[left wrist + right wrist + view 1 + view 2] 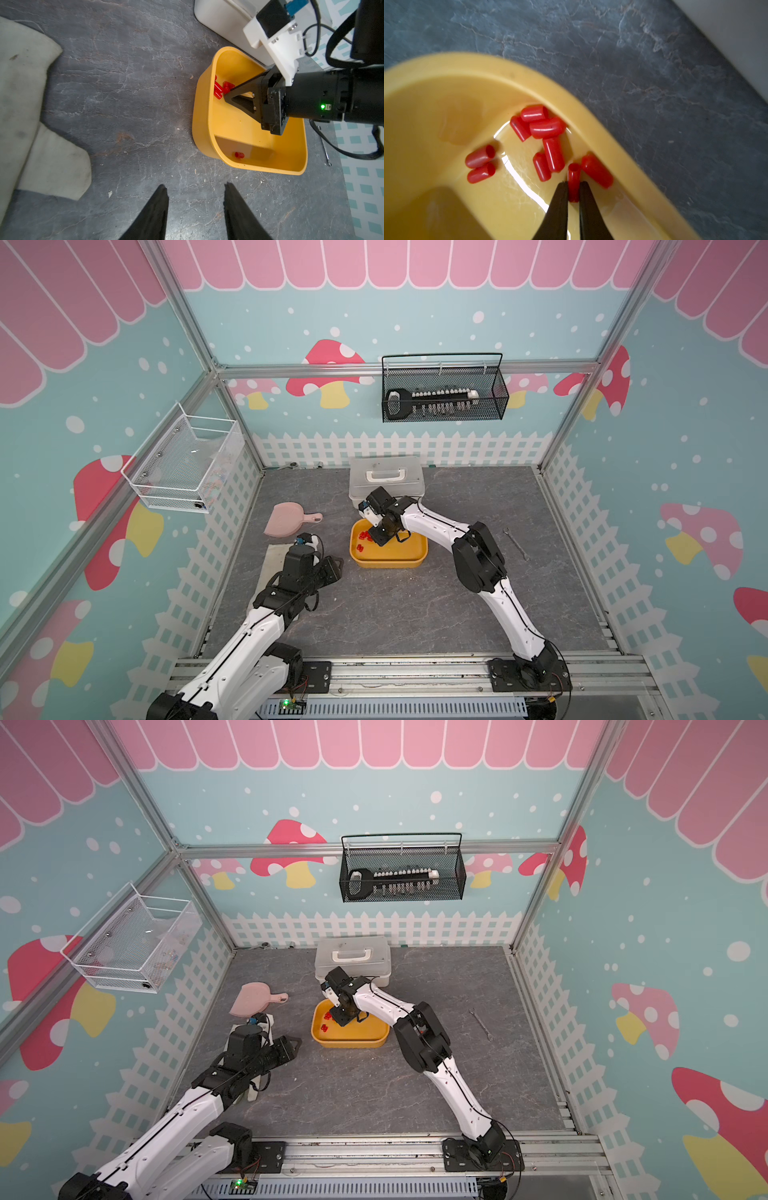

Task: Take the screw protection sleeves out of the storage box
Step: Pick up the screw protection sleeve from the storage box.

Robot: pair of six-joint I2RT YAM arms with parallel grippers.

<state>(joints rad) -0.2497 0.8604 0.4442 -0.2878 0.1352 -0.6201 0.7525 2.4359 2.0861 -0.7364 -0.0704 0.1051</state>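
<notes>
Right wrist: right claw (573, 183) tight on one sleeve (573, 172).

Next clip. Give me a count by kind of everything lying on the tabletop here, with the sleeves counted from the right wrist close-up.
yellow storage box: 1
red screw protection sleeves: 9, all inside it, 1 pinched by the right gripper
white lidded case: 1
pink scoop: 1
wrench: 1
pale cloth: 1
Total: 14

tub (388, 562) at ctr of table (415, 614) w/ sleeves (365, 536) in its left end; case (386, 477) just behind; scoop (286, 522) to left, mat (274, 560) front-left, wrench (515, 543) well right.
</notes>
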